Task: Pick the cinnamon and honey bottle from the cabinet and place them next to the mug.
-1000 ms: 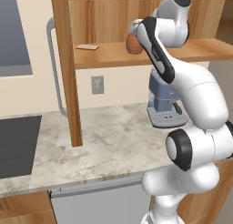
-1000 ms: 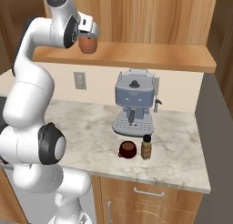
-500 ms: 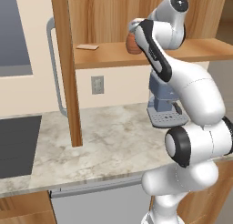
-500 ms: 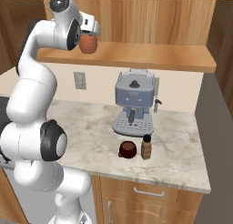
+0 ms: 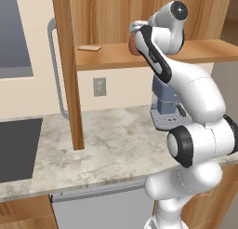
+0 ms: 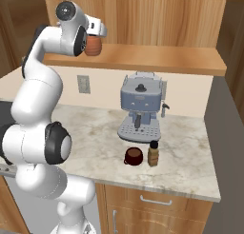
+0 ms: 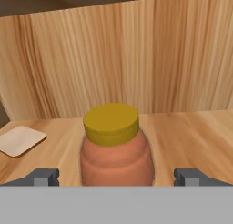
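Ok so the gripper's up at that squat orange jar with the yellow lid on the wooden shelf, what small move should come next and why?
Probably close the gripper on the squat orange jar with the yellow lid. In the hand view the jaws stand wide open with the jar centred between the two fingertips, upright on the wooden cabinet shelf. The slim brown bottle already stands beside the dark red mug.

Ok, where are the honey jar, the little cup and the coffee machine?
honey bottle [image 7: 116,159], hand view, on its orange belly.
mug [image 6: 133,156], right base view, on its rim.
coffee machine [image 6: 140,103], right base view, on its front.
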Robot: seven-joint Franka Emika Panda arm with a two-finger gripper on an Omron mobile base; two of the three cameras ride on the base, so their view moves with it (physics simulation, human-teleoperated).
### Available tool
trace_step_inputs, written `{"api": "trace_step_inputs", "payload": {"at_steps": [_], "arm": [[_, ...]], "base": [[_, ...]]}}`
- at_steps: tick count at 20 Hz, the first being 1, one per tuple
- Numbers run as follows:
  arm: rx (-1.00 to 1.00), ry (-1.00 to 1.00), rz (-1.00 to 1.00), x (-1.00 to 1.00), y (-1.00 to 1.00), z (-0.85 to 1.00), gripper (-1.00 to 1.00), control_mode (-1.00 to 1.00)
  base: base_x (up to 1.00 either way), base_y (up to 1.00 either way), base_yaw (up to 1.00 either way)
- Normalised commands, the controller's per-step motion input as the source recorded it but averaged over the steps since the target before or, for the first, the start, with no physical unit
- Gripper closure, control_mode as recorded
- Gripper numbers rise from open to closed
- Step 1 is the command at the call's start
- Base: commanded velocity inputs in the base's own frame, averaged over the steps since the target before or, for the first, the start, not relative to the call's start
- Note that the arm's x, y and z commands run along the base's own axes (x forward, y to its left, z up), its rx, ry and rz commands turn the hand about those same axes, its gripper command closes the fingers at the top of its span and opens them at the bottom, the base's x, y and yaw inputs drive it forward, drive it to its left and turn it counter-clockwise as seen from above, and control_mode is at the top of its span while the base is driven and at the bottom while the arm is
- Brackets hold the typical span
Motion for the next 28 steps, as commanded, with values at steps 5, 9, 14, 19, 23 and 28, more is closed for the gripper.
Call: {"api": "trace_step_inputs", "payload": {"at_steps": [5,9,14,19,23,28], "arm": [[0.00,0.06,0.00,0.20,0.00,0.13,-1.00,-1.00],[0.00,0.04,0.00,0.25,0.00,0.08,-1.00,-1.00],[0.00,0.05,0.00,0.29,0.02,0.00,-1.00,-1.00],[0.00,0.00,0.00,0.23,0.06,-0.06,-1.00,-1.00],[0.00,0.00,0.00,0.16,0.09,-0.08,-1.00,-1.00],[0.00,0.00,0.00,0.01,0.04,-0.07,-1.00,-1.00]], "base": [[0.00,0.00,0.00],[0.00,0.00,0.00],[0.00,0.00,0.00],[0.00,0.00,0.00],[0.00,0.00,0.00],[0.00,0.00,0.00]]}}
